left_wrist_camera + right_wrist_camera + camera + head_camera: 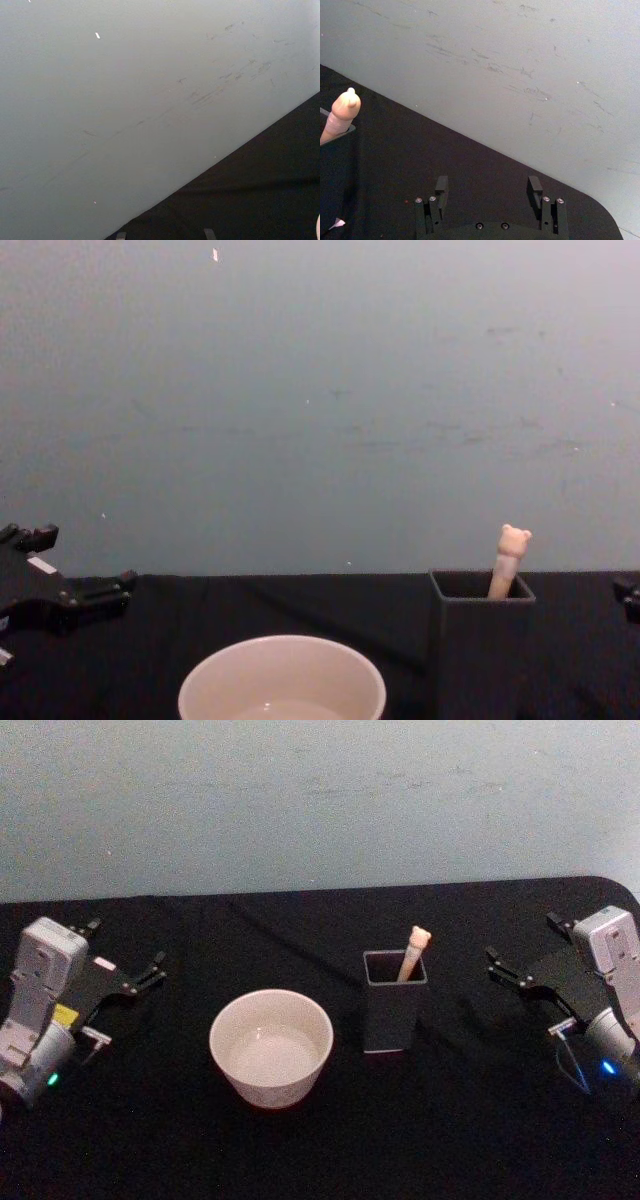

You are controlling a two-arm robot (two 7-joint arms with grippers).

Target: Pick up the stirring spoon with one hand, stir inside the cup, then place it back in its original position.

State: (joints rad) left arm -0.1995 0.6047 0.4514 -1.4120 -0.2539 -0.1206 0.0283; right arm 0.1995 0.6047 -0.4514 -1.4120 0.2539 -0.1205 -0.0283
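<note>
Leaning in the holder [393, 1010] beside the cup [270, 1045]: stirring spoon [412, 952]. Resting at either side, left gripper [128, 945] and right gripper [525, 942], both spread wide, holding nothing.

No text, label or number can be read anywhere.

Spoon [414, 952] in holder [392, 1016], right of cup [246, 1080].

You have a black tabletop [330, 1160] before you, dull and dark (possibly a cloth cover, though the surface is hard to make out), its far right corner rounded. Right behind it stands a pale grey-blue wall [300, 800], marked with faint scuffs and scratches.
</note>
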